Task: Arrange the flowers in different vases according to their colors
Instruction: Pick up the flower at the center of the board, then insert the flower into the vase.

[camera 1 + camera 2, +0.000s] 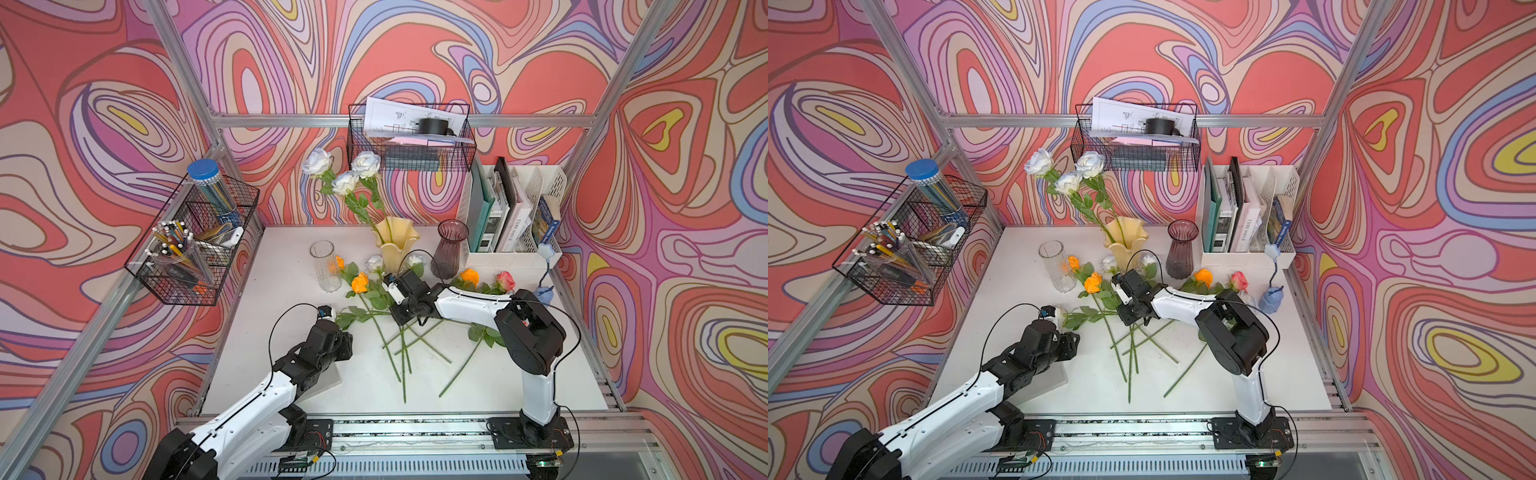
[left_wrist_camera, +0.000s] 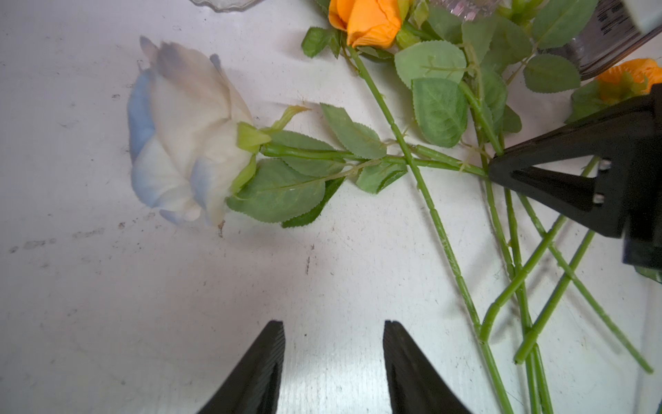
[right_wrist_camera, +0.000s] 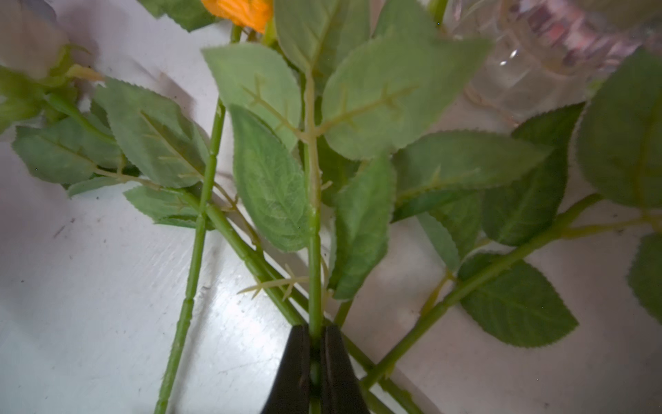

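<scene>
On the tabletop (image 1: 291,374), among loose flowers (image 1: 376,299) lying near the clear vase (image 1: 325,266) and purple vase (image 1: 451,249), the right fingers (image 3: 297,369) are clamped on one green stem (image 3: 314,251); leaves hide its head, so its colour is unclear. Left of the pile, the left fingers (image 2: 261,369) stand parted over bare tabletop, near a white rose (image 2: 186,136) lying flat. Three white roses (image 1: 345,183) stand in the yellow vase (image 1: 395,241), far middle.

A white desk (image 1: 478,386) stood between swirly pink-and-red walls (image 1: 665,166). A wire basket (image 1: 166,291) on the left held a clear cup of pens (image 1: 183,253) and a blue-lidded jar of pencils (image 1: 212,187). A second basket (image 1: 457,160) at the back held papers (image 1: 395,116) and a black roll (image 1: 434,126). A white file organizer (image 1: 548,183) of books (image 1: 515,220) stood far right, a small blue gooseneck gadget (image 1: 543,291) just before it.
</scene>
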